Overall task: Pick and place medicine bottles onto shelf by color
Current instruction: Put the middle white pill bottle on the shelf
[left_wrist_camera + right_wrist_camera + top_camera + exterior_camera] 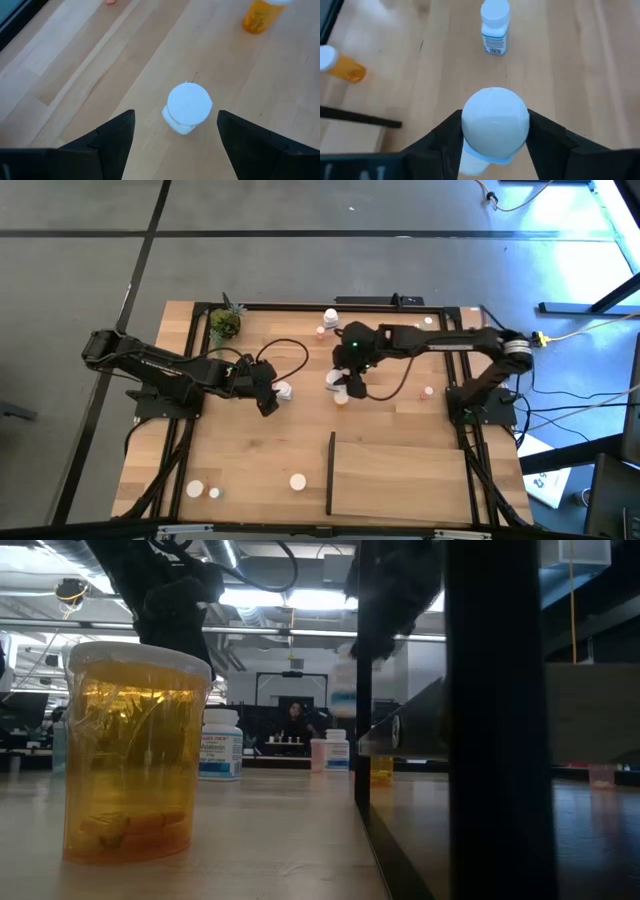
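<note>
Materials & finish, items on surface

Surface (400, 420): light wood planks, matt, visible grain. Shelf (400, 478): same pale wood, smooth, w/ thin black matt strip. Amber bottle (133, 752): translucent plastic, glossy, white lid. White bottle (187, 108): opaque plastic, matt cap. Capped bottle (494, 125): smooth white plastic, slight sheen. Left claw (175, 131), right claw (494, 131): black plastic-looking fingers, matt. Labelled bottle (495, 27): white plastic, paper label.
</note>
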Controlling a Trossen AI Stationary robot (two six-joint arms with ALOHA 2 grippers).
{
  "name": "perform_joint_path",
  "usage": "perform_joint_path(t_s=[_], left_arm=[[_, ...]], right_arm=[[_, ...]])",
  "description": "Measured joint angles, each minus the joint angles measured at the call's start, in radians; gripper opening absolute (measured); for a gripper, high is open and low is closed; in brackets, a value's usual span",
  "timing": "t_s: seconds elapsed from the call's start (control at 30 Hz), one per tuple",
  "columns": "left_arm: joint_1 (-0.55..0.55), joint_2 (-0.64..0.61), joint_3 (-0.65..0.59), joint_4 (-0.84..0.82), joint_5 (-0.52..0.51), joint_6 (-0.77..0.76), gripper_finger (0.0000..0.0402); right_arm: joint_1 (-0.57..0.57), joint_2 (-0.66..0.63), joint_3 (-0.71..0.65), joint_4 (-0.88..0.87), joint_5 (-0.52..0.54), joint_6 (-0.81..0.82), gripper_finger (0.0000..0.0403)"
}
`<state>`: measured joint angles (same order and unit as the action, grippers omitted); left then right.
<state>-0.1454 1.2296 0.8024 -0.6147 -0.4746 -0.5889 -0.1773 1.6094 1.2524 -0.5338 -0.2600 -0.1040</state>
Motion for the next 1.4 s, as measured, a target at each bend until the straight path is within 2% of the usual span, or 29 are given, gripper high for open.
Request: perform_joint_path(t_s=[0.13,0.47,0.77,0.9,1.1,1.4], left_arm=[[0.0,0.0,0.0,0.008,0.002,0.019,0.0277],[0.0,0.0,0.0,0.081,0.054,0.131,0.0277],[-0.006,0.0,0.0,0.16,0.12,0.18,0.0277],[-0.032,0.001,0.042,0.168,0.136,0.18,0.0277],[-0.076,0.0,0.146,0.169,0.098,0.174,0.0277],[-0.148,0.0,0.278,0.169,0.03,0.181,0.0277]], right_arm=[[0.04,-0.077,0.039,-0.128,0.071,0.023,0.0187],[0.207,-0.23,0.056,-0.241,0.098,0.255,0.0187],[0.391,-0.266,0.056,-0.347,0.197,0.448,0.0186],[0.458,-0.269,0.053,-0.402,0.234,0.467,0.019],[0.539,-0.269,0.015,-0.392,0.234,0.467,0.019],[0.616,-0.269,-0.119,-0.183,0.234,0.444,0.0192]])
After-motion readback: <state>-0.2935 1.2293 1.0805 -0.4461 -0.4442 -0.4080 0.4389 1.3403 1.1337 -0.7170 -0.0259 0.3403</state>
